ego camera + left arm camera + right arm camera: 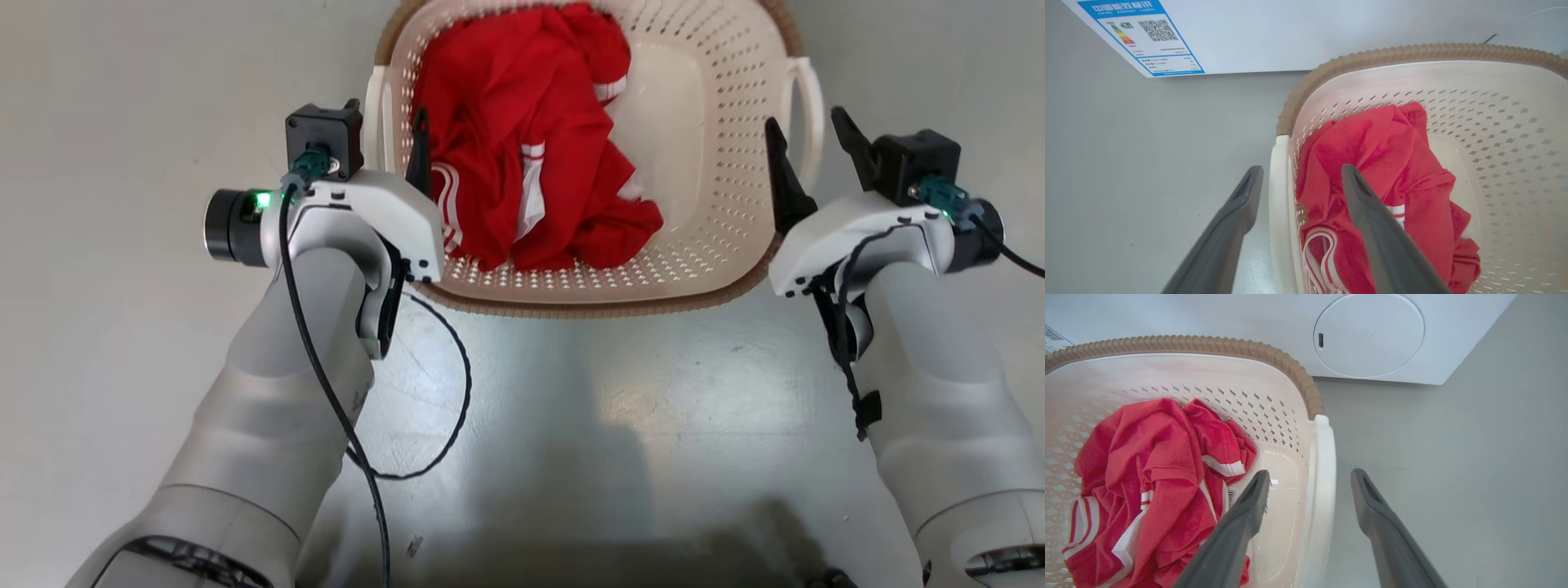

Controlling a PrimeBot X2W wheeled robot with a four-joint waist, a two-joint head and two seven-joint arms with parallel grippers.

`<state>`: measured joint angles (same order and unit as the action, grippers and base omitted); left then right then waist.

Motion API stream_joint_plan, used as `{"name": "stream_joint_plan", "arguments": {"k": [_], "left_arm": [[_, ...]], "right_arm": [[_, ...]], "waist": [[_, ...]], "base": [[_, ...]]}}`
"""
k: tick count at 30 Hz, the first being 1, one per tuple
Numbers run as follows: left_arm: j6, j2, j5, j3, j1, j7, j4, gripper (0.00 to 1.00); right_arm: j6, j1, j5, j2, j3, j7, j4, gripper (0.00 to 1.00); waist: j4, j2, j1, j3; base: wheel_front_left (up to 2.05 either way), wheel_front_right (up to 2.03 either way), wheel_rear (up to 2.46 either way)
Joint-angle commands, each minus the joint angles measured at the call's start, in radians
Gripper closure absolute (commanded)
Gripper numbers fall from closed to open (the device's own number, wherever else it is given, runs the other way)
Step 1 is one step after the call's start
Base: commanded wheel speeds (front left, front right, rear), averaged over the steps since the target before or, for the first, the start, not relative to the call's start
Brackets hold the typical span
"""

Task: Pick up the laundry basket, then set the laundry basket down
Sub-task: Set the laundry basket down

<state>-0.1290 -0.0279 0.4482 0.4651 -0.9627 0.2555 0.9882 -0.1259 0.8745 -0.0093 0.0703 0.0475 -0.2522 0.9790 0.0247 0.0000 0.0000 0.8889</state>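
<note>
Pale grey forearms rise from the bottom corners of the head view, a thin black cable (457,392) looping off the left one across the floor (571,392). That floor is smooth, glossy and light grey, with soft reflections and a few small dark specks.

On it, between the two arms, stands the laundry basket (718,163), a small cream-white plastic tub with rounded corners, walls pierced by rows of small holes, and a ribbed brown rim with a woven look. A crumpled red cloth garment with white stripes (522,122) lies heaped inside it, mostly towards the robot's left.

The left gripper (386,131) has its two long dark fingers spread wide, straddling the basket's smooth white left handle (1278,204): one finger is outside over the floor, the other is inside above the red cloth. The right gripper (807,122) is likewise spread, with the right handle (1325,477) between its fingers and a clear gap on both sides. Neither pinches anything.

Just beyond the basket stands a flat white appliance front (1453,355) with a round closed door (1367,335) and a blue-edged printed label with a QR code (1143,36).
</note>
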Motion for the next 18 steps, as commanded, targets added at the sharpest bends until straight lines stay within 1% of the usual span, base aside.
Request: {"name": "stream_joint_plan", "arguments": {"k": [1,8,13,14,16,18], "left_arm": [[-0.009,-0.022,0.0,-0.022,0.046,0.006,-0.008,0.0],[0.008,-0.022,0.008,-0.068,0.107,0.006,-0.044,0.0],[0.023,-0.022,0.01,-0.104,0.165,0.006,-0.091,0.0],[0.034,-0.022,0.008,-0.118,0.192,0.006,-0.117,0.0],[0.039,-0.022,0.006,-0.136,0.219,0.006,-0.145,0.0],[0.045,-0.022,-0.002,-0.16,0.277,0.006,-0.198,0.0]], "right_arm": [[-0.005,-0.052,-0.009,-0.02,-0.007,-0.01,-0.017,0.0],[-0.005,-0.086,-0.011,-0.02,0.018,-0.01,-0.046,0.0],[-0.005,-0.119,0.02,-0.02,0.004,-0.01,-0.076,0.0],[-0.005,-0.138,0.041,-0.02,-0.006,-0.01,-0.091,0.0],[-0.005,-0.158,0.053,-0.02,-0.015,-0.01,-0.109,0.0],[-0.005,-0.205,0.055,-0.02,-0.014,-0.01,-0.137,0.0]], "waist": [[-0.005,0.0,0.0,-0.019],[-0.012,0.0,0.0,-0.12],[-0.017,0.0,0.0,-0.205],[-0.019,0.0,0.0,-0.243],[-0.02,0.0,0.0,-0.283],[-0.019,0.0,0.0,-0.365]], "base": [[0.0,0.0,0.0],[0.0,0.0,0.0],[0.0,0.0,0.0],[0.0,0.0,0.0],[0.0,0.0,0.0],[0.0,0.0,0.0]]}}
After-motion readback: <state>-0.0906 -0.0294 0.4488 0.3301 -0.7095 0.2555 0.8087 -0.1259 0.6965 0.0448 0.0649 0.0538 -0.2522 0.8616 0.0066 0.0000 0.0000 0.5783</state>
